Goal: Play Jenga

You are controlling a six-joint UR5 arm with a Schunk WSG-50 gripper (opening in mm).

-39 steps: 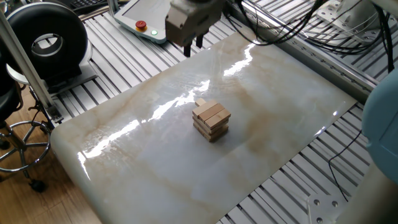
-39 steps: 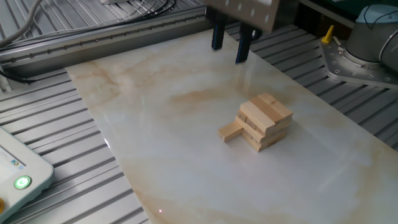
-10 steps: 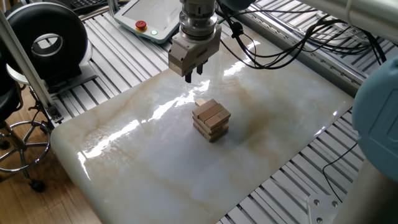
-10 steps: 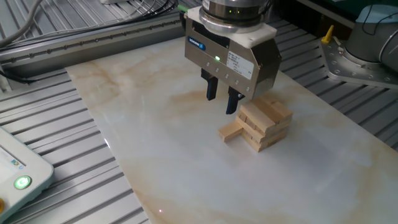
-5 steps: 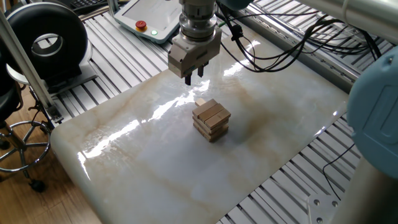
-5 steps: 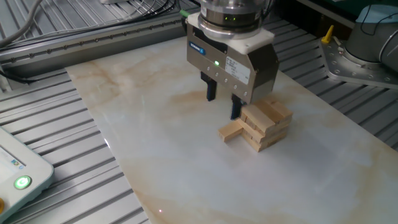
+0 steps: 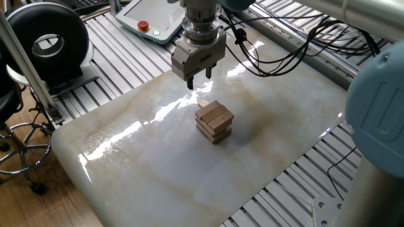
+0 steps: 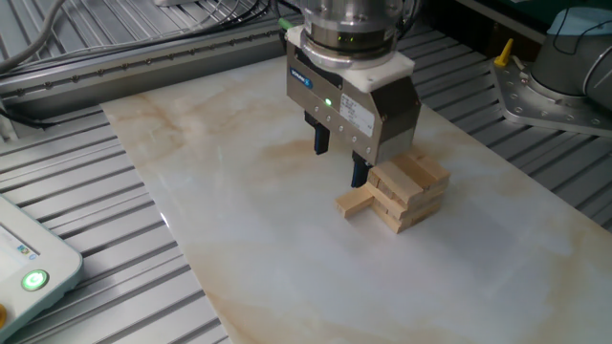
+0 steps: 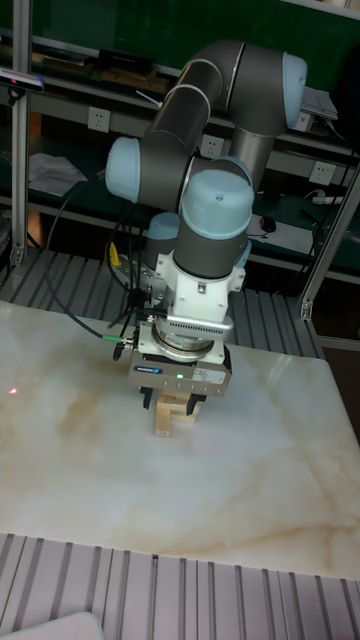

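The Jenga stack (image 7: 214,121) is a short tower of tan wooden blocks in crossed layers, standing mid-table on the marble top (image 7: 145,164). One low block (image 8: 354,202) sticks out of the tower's side. My gripper (image 8: 340,161) hangs open well above that protruding block, higher than the tower (image 8: 409,189), with nothing between its fingers. Both dark fingers are still clear above the tower's height. In the tall fixed view the gripper (image 9: 180,404) covers most of the stack (image 9: 162,422).
A teach pendant (image 7: 144,25) with a red button lies beyond the table's far left corner. Black cables (image 7: 284,44) trail across the slotted frame behind. A black round device (image 7: 47,44) and a stool (image 7: 19,145) stand left of the table. The arm's base (image 8: 564,76) is at right.
The gripper has come almost straight down and is still higher than the tower, over the protruding block. In the last second it shifted slightly closer. The blocks have not moved.
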